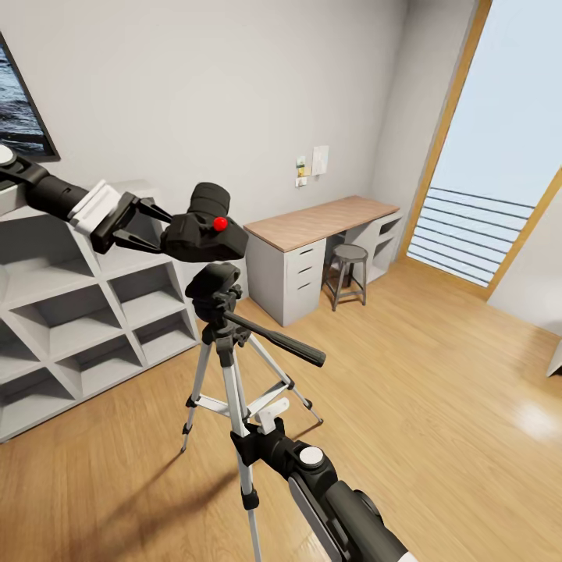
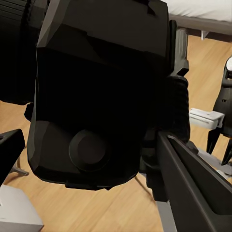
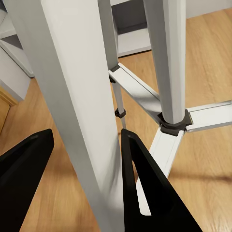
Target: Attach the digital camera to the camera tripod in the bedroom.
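The left gripper (image 1: 152,226) grasps the matte-black, red-buttoned digital camera (image 1: 204,226) just above the camera tripod (image 1: 226,343) head. The right gripper (image 1: 257,433) straddles a silver leg; whether it pinches, I cannot tell. Bare wood floor (image 1: 437,375) lies around.

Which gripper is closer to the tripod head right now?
Left. The left gripper holds the digital camera just above the tripod head. The right gripper is lower down, its fingers straddling a tripod leg.
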Controlling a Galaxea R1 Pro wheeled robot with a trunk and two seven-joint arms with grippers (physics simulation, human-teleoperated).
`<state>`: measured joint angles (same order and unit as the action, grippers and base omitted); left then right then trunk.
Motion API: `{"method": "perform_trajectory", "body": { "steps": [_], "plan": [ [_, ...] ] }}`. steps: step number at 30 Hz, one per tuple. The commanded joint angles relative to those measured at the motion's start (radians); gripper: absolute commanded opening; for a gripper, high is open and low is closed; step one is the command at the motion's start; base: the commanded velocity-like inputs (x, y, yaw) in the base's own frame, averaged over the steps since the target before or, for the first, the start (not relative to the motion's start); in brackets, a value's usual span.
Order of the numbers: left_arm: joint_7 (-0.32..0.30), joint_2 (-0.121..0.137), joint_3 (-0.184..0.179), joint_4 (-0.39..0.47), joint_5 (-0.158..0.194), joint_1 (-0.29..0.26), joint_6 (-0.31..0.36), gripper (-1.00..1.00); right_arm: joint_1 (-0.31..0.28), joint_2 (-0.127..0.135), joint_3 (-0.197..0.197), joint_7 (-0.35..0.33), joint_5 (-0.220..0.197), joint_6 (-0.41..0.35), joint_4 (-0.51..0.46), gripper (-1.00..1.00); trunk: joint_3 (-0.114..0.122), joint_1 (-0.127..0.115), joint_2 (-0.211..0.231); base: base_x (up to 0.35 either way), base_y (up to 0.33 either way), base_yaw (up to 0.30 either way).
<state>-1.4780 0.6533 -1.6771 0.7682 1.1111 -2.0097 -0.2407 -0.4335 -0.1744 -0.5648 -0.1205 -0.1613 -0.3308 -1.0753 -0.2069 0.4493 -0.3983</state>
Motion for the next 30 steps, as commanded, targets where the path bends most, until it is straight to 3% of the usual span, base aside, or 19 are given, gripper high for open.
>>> {"method": "perform_trajectory", "body": {
  "steps": [1,6,20,30],
  "plan": [
    [0.0,0.001,-0.008,0.003,0.01,-0.005,-0.008,-1.0,-0.001,0.0,-0.001,-0.001,-0.006,-0.007,0.003,-1.0,-0.002,0.001,-0.002,0.0,0.0,0.0],
    [-0.002,0.005,-0.009,0.017,0.02,-0.008,-0.007,-1.0,-0.001,0.0,-0.001,-0.001,-0.006,-0.006,0.003,-1.0,-0.002,0.001,-0.002,0.0,0.0,0.0],
    [-0.009,0.031,-0.034,0.093,0.094,-0.009,-0.006,-1.0,0.001,0.0,-0.001,-0.001,-0.006,-0.007,0.003,-1.0,-0.002,0.001,-0.002,0.0,0.0,0.0],
    [-0.014,0.034,-0.077,0.101,0.12,-0.01,-0.006,-1.0,0.001,0.001,-0.001,-0.001,-0.006,-0.007,0.003,-1.0,-0.002,0.001,-0.002,0.0,0.0,0.0]
  ]
}}
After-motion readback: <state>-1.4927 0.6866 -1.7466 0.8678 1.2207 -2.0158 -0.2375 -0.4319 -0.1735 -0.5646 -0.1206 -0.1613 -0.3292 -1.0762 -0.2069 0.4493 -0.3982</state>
